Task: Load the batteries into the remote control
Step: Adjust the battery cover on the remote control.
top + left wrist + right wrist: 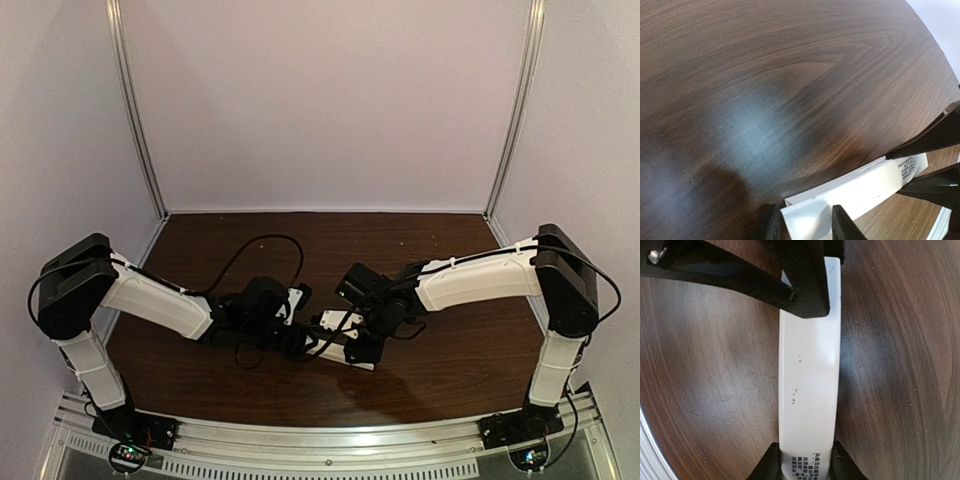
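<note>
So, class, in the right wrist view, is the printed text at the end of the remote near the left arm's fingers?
No, the printed text sits on the remote control's near end, between the right fingers.

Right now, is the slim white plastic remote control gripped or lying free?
Gripped: the right end effector pinches one end of the remote control.

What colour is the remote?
The remote is white, with small black print near one end; the right wrist view shows it best.
</note>
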You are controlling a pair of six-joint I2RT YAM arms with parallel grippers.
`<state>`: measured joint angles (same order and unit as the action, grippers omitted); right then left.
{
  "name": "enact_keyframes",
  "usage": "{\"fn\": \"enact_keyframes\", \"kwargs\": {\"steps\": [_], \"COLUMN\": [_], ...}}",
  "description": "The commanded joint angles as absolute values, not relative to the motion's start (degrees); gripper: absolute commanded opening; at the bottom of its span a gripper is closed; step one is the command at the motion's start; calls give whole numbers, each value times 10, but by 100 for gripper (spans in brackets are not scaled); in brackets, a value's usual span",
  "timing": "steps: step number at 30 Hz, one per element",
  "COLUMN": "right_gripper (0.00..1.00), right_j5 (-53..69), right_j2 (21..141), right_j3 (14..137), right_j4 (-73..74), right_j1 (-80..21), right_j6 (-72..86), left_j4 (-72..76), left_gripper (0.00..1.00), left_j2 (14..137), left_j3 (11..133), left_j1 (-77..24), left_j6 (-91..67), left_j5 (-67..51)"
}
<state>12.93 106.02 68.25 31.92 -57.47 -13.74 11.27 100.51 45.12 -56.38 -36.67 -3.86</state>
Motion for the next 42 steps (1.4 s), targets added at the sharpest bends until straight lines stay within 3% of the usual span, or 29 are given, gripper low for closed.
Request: {"fn": "enact_keyframes", "kwargs": {"steps": [1, 8, 16, 42], "right_gripper": [31, 30, 29, 37], "right_j5": [122, 123, 124, 130], "right_j2": [1064, 1065, 1067, 1071], "right_j3": [678, 678, 679, 681], "right_j4": [319, 320, 322, 324], "right_j1": [-577, -577, -578, -577], "right_j6": [-142, -141, -141, -143], "left_j4": [63, 46, 35, 21], "left_gripper": [38, 42, 36, 32], "left_j2": [994, 972, 948, 1007], "left_j3": [451, 447, 434, 479], "left_j1": [-565, -562, -550, -567], "left_j6": [-365, -366, -361, -329], "left_j5": [5, 30, 50, 26]}}
